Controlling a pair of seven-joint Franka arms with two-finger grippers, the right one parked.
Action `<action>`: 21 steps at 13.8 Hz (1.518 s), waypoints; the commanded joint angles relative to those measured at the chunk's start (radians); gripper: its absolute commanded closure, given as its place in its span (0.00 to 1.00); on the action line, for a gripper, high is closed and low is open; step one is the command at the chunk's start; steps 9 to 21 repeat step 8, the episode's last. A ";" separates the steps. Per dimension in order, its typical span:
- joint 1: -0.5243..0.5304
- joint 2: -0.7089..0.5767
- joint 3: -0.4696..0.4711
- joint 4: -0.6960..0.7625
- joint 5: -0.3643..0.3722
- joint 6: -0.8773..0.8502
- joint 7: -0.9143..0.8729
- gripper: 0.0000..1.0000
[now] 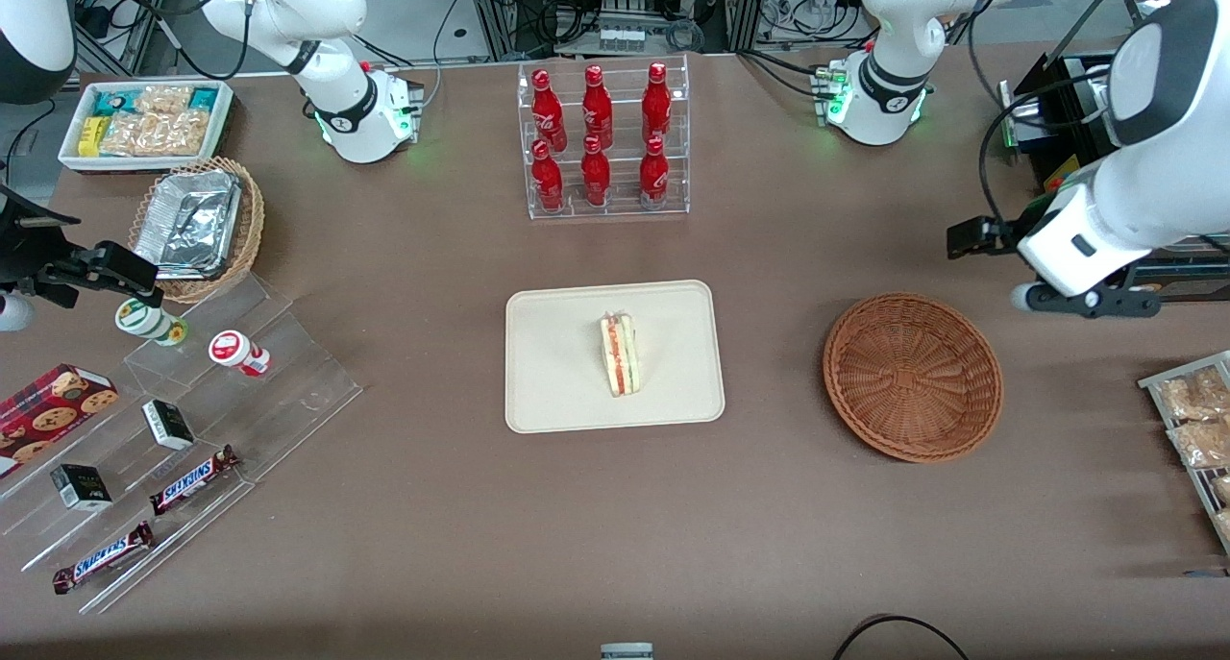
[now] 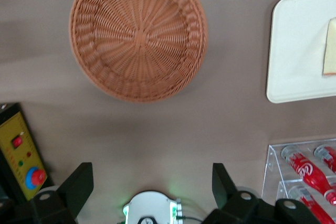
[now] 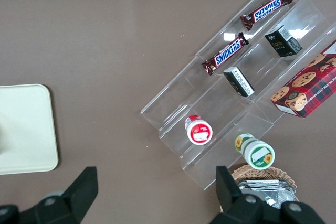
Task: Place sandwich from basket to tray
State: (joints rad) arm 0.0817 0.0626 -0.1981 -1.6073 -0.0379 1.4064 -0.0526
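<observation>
The sandwich stands on its edge near the middle of the cream-beige tray, its red and green filling facing up toward the front camera. The reddish-brown wicker basket sits beside the tray toward the working arm's end of the table, well apart from it, with nothing in it. The left gripper hangs high above the table, farther from the front camera than the basket, its 2 fingers spread wide apart and holding nothing. In the left wrist view the basket lies almost whole under the camera, with a corner of the tray and 1 pale edge of the sandwich showing. A clear rack of 6 red cola bottles stands farther from the front camera than the tray.
</observation>
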 commanded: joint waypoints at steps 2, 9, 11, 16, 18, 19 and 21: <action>-0.037 -0.070 0.055 0.001 -0.016 -0.066 0.017 0.00; -0.151 -0.066 0.158 0.001 -0.010 -0.026 0.016 0.00; -0.151 -0.066 0.158 0.001 -0.010 -0.026 0.016 0.00; -0.151 -0.066 0.158 0.001 -0.010 -0.026 0.016 0.00; -0.151 -0.066 0.158 0.001 -0.010 -0.026 0.016 0.00; -0.151 -0.066 0.158 0.001 -0.010 -0.026 0.016 0.00; -0.151 -0.066 0.158 0.001 -0.010 -0.026 0.016 0.00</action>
